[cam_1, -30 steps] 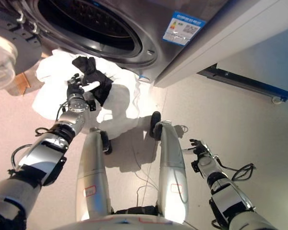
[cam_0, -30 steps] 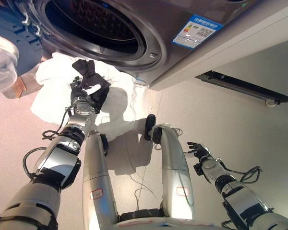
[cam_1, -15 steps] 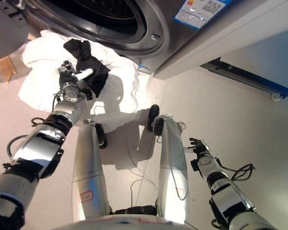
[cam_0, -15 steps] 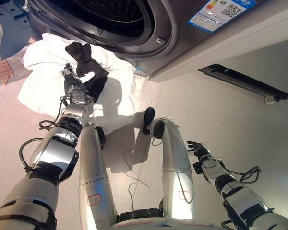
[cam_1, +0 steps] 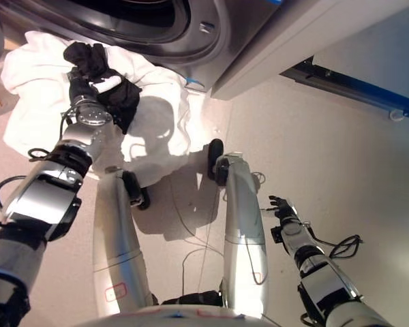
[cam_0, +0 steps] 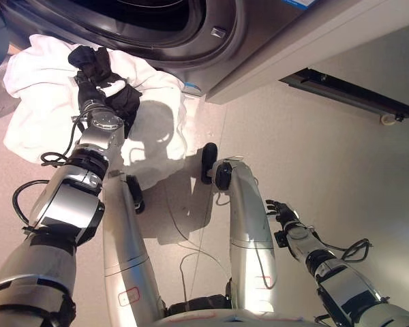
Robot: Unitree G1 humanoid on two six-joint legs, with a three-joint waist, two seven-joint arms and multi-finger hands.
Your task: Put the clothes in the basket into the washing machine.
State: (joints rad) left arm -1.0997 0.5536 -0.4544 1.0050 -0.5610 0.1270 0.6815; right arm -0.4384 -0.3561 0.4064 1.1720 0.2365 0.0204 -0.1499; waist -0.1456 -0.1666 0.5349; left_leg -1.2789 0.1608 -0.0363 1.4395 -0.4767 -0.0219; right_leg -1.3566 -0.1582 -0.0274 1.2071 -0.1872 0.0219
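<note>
Gripping black garment (cam_0: 105, 82), left hand (cam_0: 92, 95) over white cloth (cam_0: 41, 102) below washing machine (cam_0: 211, 27).

Place: a laundry corner, seemingly of a home.
Appliance: a front-loading washing machine (cam_0: 191, 27) is seen just beyond the left hand (cam_0: 88, 92), its round drum opening (cam_1: 123, 13) above it.
Laundry: white cloth (cam_0: 41, 102) is heaped beneath that hand.
Floor: pale smooth flooring (cam_0: 313, 157) is spread around the right hand (cam_0: 281, 212).
</note>
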